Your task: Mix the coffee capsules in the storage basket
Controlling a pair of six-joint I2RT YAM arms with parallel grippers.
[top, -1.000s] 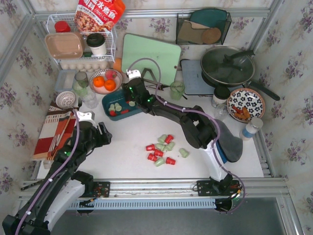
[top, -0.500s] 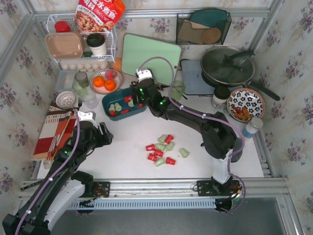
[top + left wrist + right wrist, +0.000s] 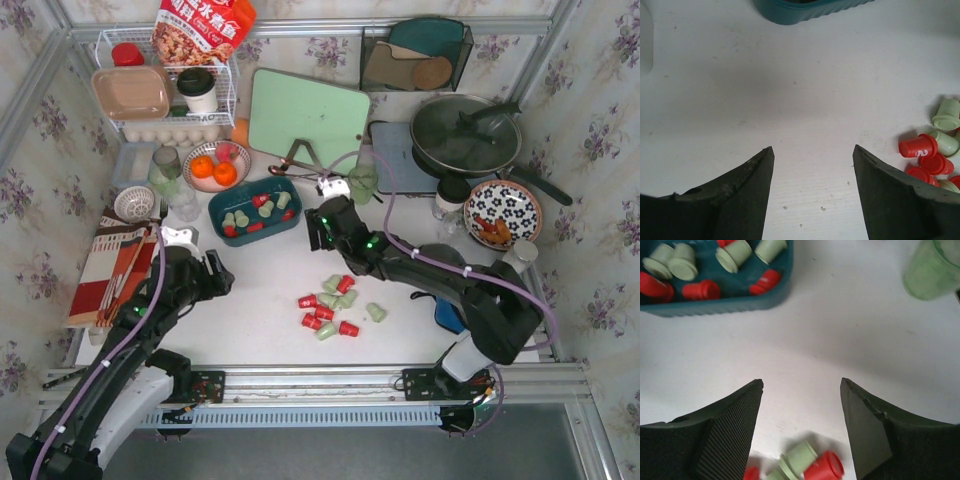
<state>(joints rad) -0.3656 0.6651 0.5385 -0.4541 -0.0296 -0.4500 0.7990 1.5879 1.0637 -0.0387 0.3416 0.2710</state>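
Observation:
The dark teal storage basket [image 3: 214, 200] sits left of centre and holds several red and mint green coffee capsules [image 3: 262, 205]. A second cluster of loose capsules [image 3: 335, 305] lies on the white table nearer the front. My right gripper [image 3: 318, 232] is open and empty, low over the table between the basket and the loose cluster. Its wrist view shows the basket [image 3: 715, 302] ahead and capsules [image 3: 810, 465] just below my right gripper [image 3: 801, 381]. My left gripper [image 3: 218, 275] is open and empty, left of the loose capsules [image 3: 927, 150]. In its wrist view my left gripper [image 3: 812, 148] faces the basket's edge [image 3: 810, 7].
A bowl of oranges [image 3: 213, 165] and a glass [image 3: 165, 165] stand left of the basket. A green cutting board [image 3: 308, 118] leans behind it, and a green glass [image 3: 362, 183] stands to its right. A pan [image 3: 465, 135], patterned plate [image 3: 502, 212] and wire rack [image 3: 165, 90] line the back.
My right gripper has pulled back out of the basket, moving right and toward the front, and now sits between basket and loose capsules. The left arm has barely moved.

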